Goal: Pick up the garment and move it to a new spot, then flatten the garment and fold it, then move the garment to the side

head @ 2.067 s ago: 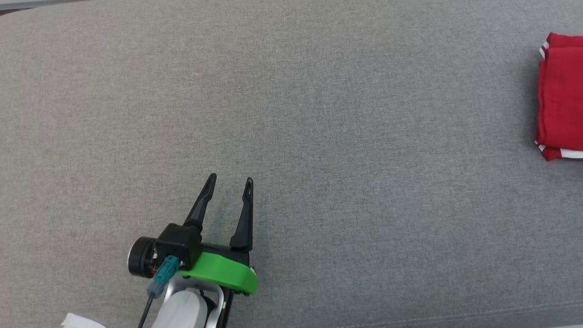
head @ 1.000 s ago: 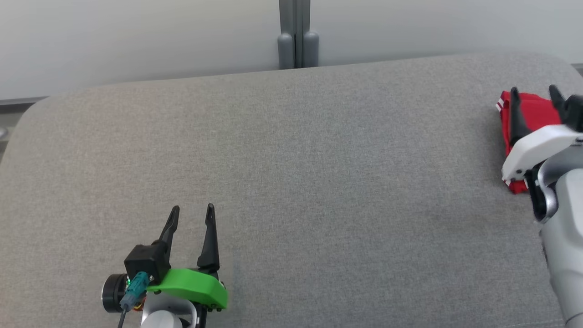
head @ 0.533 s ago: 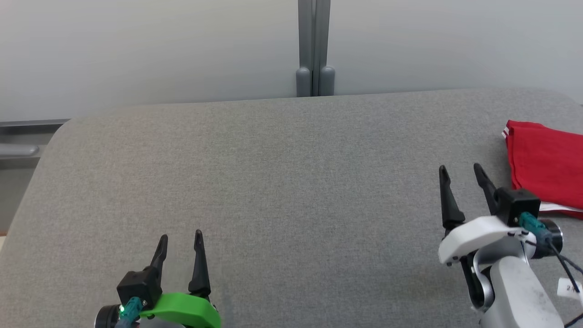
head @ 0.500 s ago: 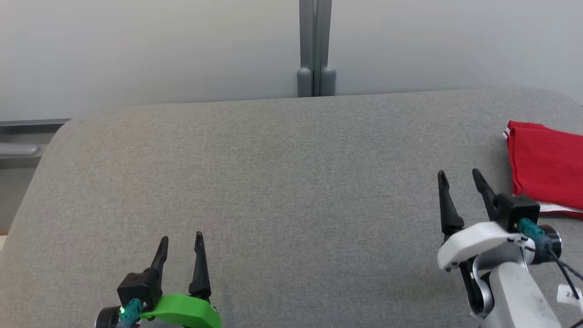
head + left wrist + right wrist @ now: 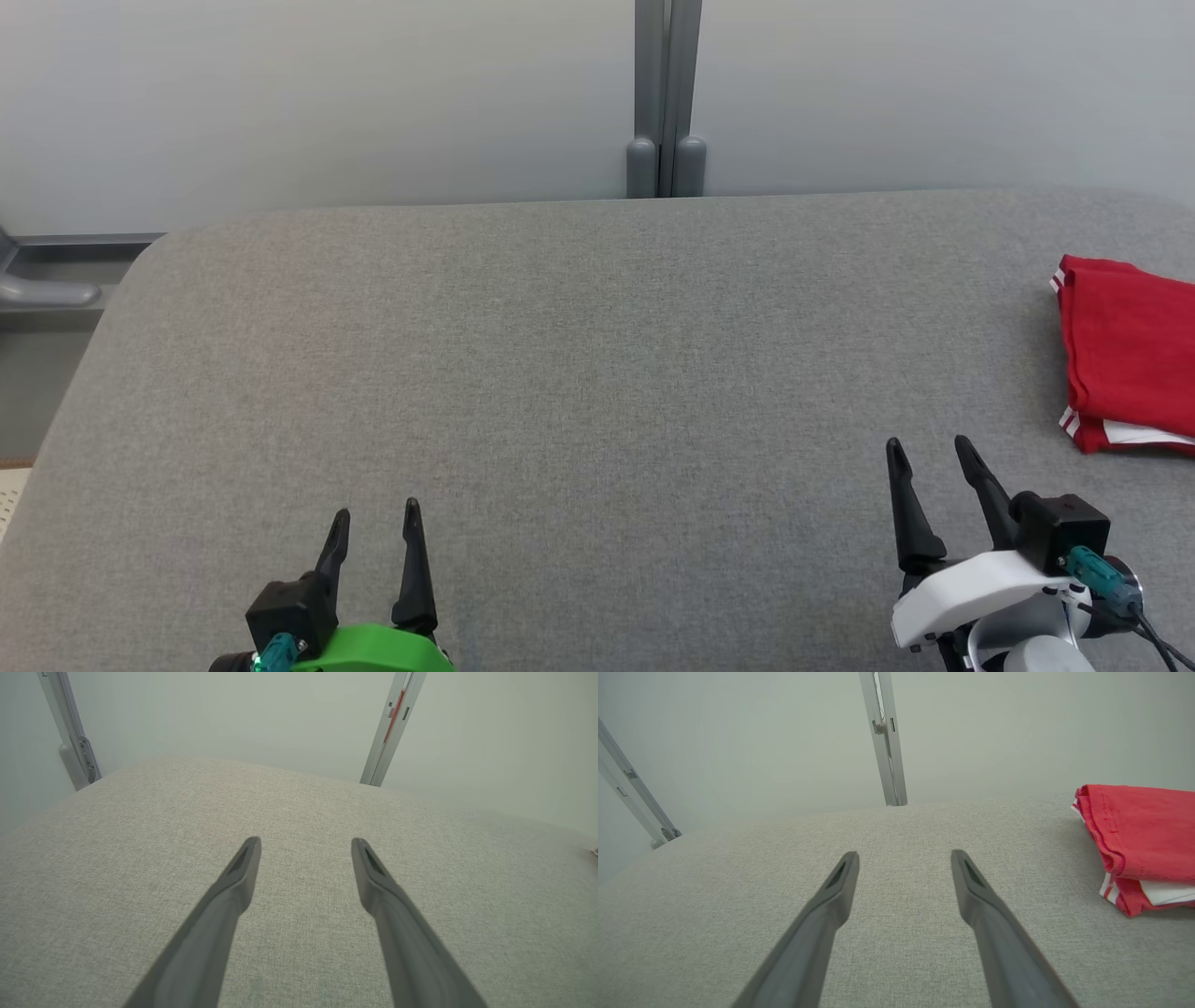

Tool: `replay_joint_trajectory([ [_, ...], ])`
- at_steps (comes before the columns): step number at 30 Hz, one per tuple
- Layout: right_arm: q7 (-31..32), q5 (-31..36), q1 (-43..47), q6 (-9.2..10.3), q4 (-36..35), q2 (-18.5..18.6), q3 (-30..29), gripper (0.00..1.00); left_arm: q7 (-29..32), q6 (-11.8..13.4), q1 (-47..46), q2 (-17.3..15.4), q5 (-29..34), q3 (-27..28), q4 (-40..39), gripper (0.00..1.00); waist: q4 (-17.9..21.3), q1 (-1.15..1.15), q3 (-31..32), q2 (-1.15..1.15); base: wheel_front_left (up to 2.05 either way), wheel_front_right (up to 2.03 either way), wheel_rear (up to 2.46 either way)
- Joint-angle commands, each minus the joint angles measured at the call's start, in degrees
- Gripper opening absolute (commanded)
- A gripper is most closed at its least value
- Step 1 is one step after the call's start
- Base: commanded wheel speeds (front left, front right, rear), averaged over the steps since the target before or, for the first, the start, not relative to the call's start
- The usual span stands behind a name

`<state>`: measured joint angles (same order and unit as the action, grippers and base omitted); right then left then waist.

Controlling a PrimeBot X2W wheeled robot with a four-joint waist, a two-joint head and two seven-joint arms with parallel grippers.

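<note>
Both of my grippers, left (image 5: 373, 511) and right (image 5: 927, 445), hang spread and empty; I see the red garment (image 5: 1130, 350) folded flat, white-striped edges showing, at the grey surface's (image 5: 579, 373) right edge.

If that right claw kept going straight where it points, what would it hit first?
The right gripper would likely meet the grey fabric cushion, or the pale wall beyond; depth is unclear. The folded red garment sits off to its right.

Red garment (image 5: 1130, 350) with white stripes on grey surface (image 5: 579, 373).
</note>
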<state>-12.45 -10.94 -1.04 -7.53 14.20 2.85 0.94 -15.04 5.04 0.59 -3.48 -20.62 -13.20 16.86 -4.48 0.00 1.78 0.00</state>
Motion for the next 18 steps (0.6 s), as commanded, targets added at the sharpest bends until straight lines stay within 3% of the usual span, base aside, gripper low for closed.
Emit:
replay_joint_trajectory([
  [1, 0.1, -0.2, 0.8, 0.10, -0.7, 0.1, -0.1, 1.00, -0.2, -0.2, 0.5, 0.0, -0.3, -0.1, -0.2, 1.00, 0.0, 0.00, 0.0, 0.00, 0.00, 0.00, 0.00],
  [18, 1.1, -0.4, 2.5, 0.10, -2.4, 0.1, -0.1, 1.00, -0.2, -0.2, -0.4, -0.1, -0.1, -1.0, 0.4, 1.00, 0.0, 0.00, -0.1, 0.00, 0.00, 0.00, 0.00],
])
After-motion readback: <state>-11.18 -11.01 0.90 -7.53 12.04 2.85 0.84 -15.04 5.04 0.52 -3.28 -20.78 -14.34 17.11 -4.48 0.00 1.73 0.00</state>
